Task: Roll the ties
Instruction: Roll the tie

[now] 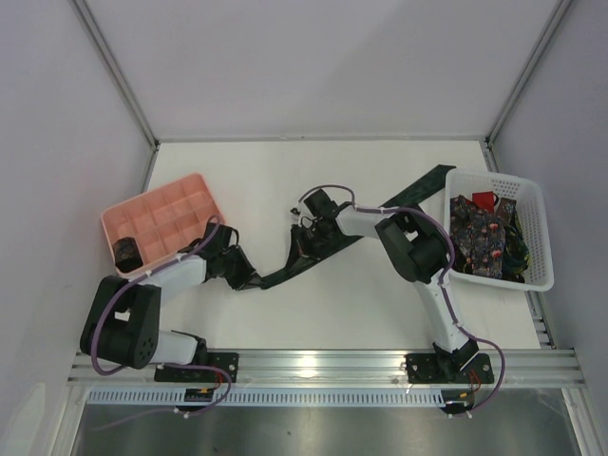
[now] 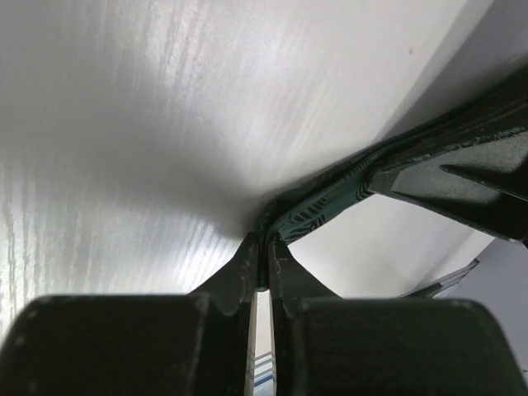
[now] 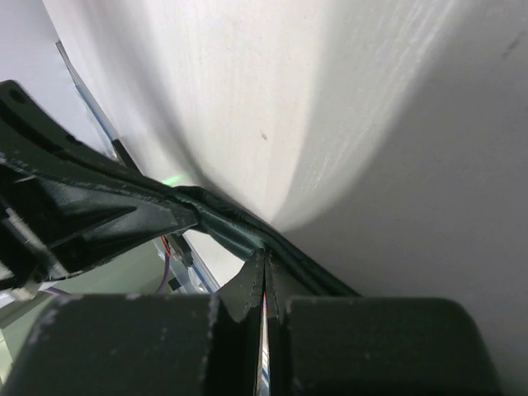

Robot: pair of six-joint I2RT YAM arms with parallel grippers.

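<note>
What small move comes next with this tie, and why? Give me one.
Probably the left gripper should turn the tie's end over toward the right gripper to start the coil. Both grippers are shut on the dark green tie, the left one at its end, and the rest lies stretched out, unrolled, across the table toward the basket.

**Bright overhead, murky wrist views**

From the top camera I get bright, even, diffuse light. The white desk (image 1: 361, 304) reads sharp, with only short soft shadows under the arms (image 1: 427, 256), and the metal rail (image 1: 380, 364) shows a dull sheen.

My left wrist view is dimmer. The left hand (image 2: 262, 249) is a blurred near-black mass, and streaky glare runs across the desk above a broad grey shadow.

In the right wrist view a bright patch fades to grey on the right. The right hand (image 3: 264, 260) is out of focus, and the dark green tie (image 3: 223, 223) shows little detail.
</note>
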